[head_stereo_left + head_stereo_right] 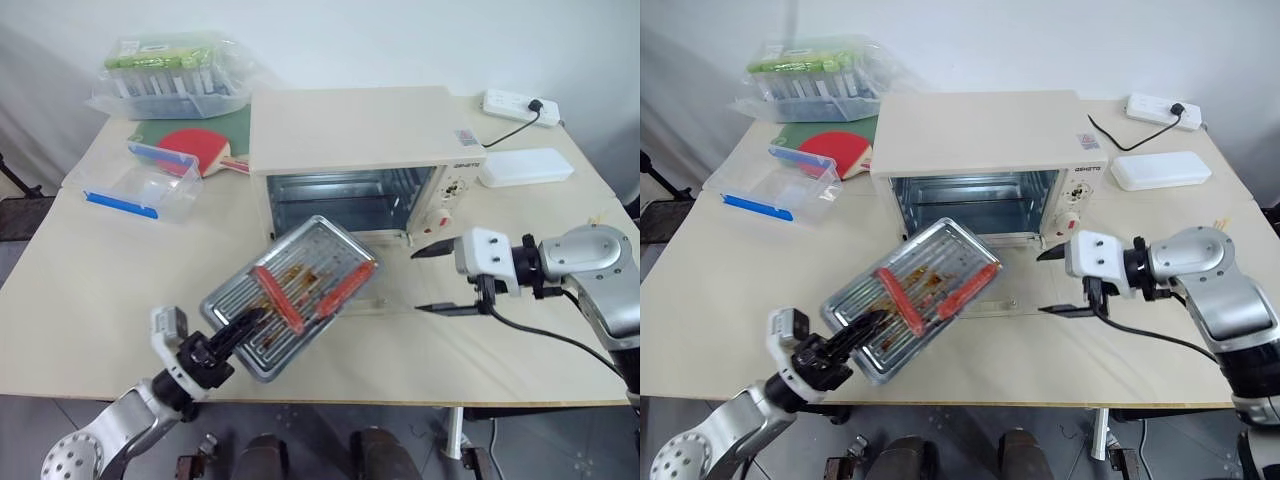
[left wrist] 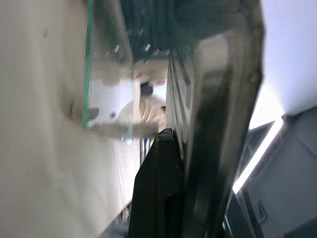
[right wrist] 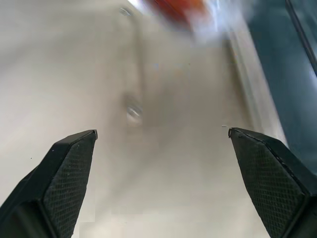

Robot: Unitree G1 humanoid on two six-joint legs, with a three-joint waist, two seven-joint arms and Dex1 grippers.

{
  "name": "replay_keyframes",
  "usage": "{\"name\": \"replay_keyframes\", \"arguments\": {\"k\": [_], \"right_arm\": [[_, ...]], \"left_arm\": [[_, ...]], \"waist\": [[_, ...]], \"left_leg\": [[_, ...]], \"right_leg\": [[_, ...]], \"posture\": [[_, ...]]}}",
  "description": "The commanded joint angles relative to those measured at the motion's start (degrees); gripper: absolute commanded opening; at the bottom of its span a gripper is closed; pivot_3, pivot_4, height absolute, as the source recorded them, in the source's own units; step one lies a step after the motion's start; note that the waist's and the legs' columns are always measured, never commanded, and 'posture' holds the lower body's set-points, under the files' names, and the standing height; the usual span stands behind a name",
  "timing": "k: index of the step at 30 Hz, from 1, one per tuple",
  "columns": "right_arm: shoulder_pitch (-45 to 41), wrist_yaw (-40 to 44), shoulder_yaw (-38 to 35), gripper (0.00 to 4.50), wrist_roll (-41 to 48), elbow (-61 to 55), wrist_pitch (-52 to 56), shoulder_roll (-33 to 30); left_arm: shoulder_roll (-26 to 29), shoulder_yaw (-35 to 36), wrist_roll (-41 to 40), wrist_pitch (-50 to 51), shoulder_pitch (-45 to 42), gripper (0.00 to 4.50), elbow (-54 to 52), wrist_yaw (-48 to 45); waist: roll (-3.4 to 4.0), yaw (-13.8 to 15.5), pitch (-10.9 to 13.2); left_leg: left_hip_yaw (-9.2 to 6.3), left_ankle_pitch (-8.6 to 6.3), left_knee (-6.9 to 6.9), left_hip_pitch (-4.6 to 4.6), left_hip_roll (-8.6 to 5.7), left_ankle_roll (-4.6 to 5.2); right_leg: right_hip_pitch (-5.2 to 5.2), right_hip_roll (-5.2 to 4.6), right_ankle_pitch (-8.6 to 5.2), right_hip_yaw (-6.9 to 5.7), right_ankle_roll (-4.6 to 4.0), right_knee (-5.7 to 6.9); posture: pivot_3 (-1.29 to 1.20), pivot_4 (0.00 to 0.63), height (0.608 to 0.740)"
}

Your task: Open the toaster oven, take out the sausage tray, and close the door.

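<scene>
While the boxy cream toaster oven [image 1: 360, 150] stands toward the far edge of the pale worktop [image 1: 90, 300] with its glass door [image 1: 365, 300] folded down flat, the left gripper [image 1: 245, 328] has its jaws clamped on the near corner of the shallow silver sausage tray [image 1: 290, 295]. That tray, tilted and carrying two red sausages [image 1: 305, 295], hangs over the worktop toward its near edge, just in front of the oven; the right gripper [image 1: 432, 280], jaws wide apart and holding nothing, hovers beside the door's right end

I see the toaster oven [image 1: 360, 150] at the middle back of the desk [image 1: 80, 300], its door [image 1: 375, 297] folded down flat in front of it. My left gripper [image 1: 245, 330] holds the sausage tray [image 1: 290, 295] tilted above the desk, before the oven and left of the door. My right gripper [image 1: 432, 278] hovers apart to the door's right, with a plastic box [image 1: 140, 185] at back left.
</scene>
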Motion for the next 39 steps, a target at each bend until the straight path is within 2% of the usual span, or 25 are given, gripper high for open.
{"name": "replay_keyframes", "arguments": {"k": [1, 4, 12, 17, 19, 22, 25, 26, 28, 34, 39], "right_arm": [[-3.2, -0.5, -0.3, 4.46, -2.6, 6.7, -3.8, 2.1], [-4.8, 0.0, 0.3, 4.46, -4.3, 10.8, -5.7, 3.4], [-8.7, -0.7, 2.9, 4.46, -10.9, 27.0, -14.9, 6.9], [-10.2, -1.4, 3.5, 4.46, -13.6, 33.0, -17.6, 7.2], [-10.4, -1.3, 3.3, 4.46, -13.5, 34.3, -18.8, 7.3], [-8.8, -0.3, 2.6, 3.93, -13.0, 34.4, -19.2, 6.3], [-8.0, 0.5, 1.5, 2.94, -12.2, 34.8, -19.6, 6.5], [-7.8, 0.9, 1.0, 2.75, -11.5, 34.9, -19.3, 6.7], [-7.3, 2.0, 0.2, 2.19, -9.8, 34.6, -18.3, 7.1], [-5.2, 4.5, -2.2, 0.13, -6.1, 33.2, -14.6, 7.1], [-3.5, 6.4, -3.3, 0.06, -5.0, 33.3, -13.3, 5.9]], "left_arm": [[-0.7, 0.6, -0.8, -2.9, 5.6, 0.0, -5.6, -2.2], [-1.1, 0.9, -0.8, -5.5, 9.2, 0.0, -7.8, -2.9], [-3.7, 4.2, -0.8, -15.6, 28.2, 0.0, -17.1, -8.2], [-4.1, 5.5, -0.8, -19.4, 36.4, 0.0, -19.5, -11.9], [-4.8, 6.2, -0.8, -21.1, 38.5, 0.0, -19.9, -13.0], [-4.9, 7.3, -0.8, -21.6, 40.4, 0.0, -19.0, -14.4], [-5.1, 8.2, -0.8, -21.7, 40.4, 0.0, -18.1, -15.0], [-5.0, 8.4, -0.8, -21.7, 40.4, 0.0, -17.9, -15.2], [-5.1, 9.3, -0.8, -21.2, 40.0, 0.0, -16.5, -15.2], [-5.6, 12.0, -0.8, -19.5, 38.4, 0.0, -13.5, -14.9], [-6.0, 14.4, -0.8, -17.6, 36.6, 0.0, -11.0, -14.6]], "waist": [[0.0, -0.1, 0.0], [0.04, 0.0, 0.0], [0.1, -0.1, 0.1], [0.04, -0.1, 0.0], [0.04, -0.1, 0.0], [0.02, -0.1, 0.1], [0.26, 0.1, 0.2], [0.31, 0.0, 0.3], [0.29, -0.1, 0.3], [0.3, -0.1, 0.3], [0.3, 0.0, 0.3]], "left_leg": [[0.0, -0.02, 0.0, 0.0, 0.01, 0.01], [0.03, -0.04, -0.02, -0.01, 0.01, 0.03], [0.03, -0.19, -0.08, 0.12, 0.02, 0.11], [0.03, -0.23, -0.06, 0.19, 0.06, 0.13], [0.04, -0.23, -0.06, 0.21, 0.1, 0.16], [0.09, -0.26, -0.04, 0.33, 0.08, 0.32], [0.05, -0.32, -0.04, 0.27, 0.01, 0.42], [0.12, -0.35, -0.03, 0.14, -0.07, 0.48], [0.21, -0.4, -0.04, 0.04, -0.05, 0.51], [0.33, -0.42, -0.25, -0.06, 0.08, 0.45], [0.36, -0.42, -0.22, -0.05, 0.07, 0.45]], "right_leg": [[0.02, 0.01, 0.0, 0.0, 0.0, -0.05], [0.01, 0.02, 0.0, 0.02, 0.0, -0.11], [0.38, 0.03, 0.01, -0.03, -0.02, -0.66], [0.64, 0.1, 0.14, -0.06, -0.22, -1.08], [0.78, 0.13, 0.17, -0.06, -0.57, -1.39], [1.06, 0.1, 0.06, -0.03, -1.06, -1.68], [1.14, 0.01, 0.04, -0.09, -1.13, -1.82], [1.01, -0.05, 0.1, -0.04, -1.02, -1.83], [0.86, 0.02, 0.5, -0.01, -0.26, -1.85], [0.55, 0.18, 0.5, 0.04, -0.25, -1.84], [0.56, 0.18, 0.5, 0.06, -0.25, -1.82]], "posture": [[0.0, 0.15, 0.74], [0.0, 0.15, 0.74], [0.0, 0.15, 0.74], [0.0, 0.15, 0.74], [0.0, 0.15, 0.74], [0.0, 0.15, 0.74], [0.0, 0.15, 0.74], [0.0, 0.15, 0.74], [0.0, 0.15, 0.74], [0.0, 0.15, 0.74], [0.0, 0.15, 0.74]]}}
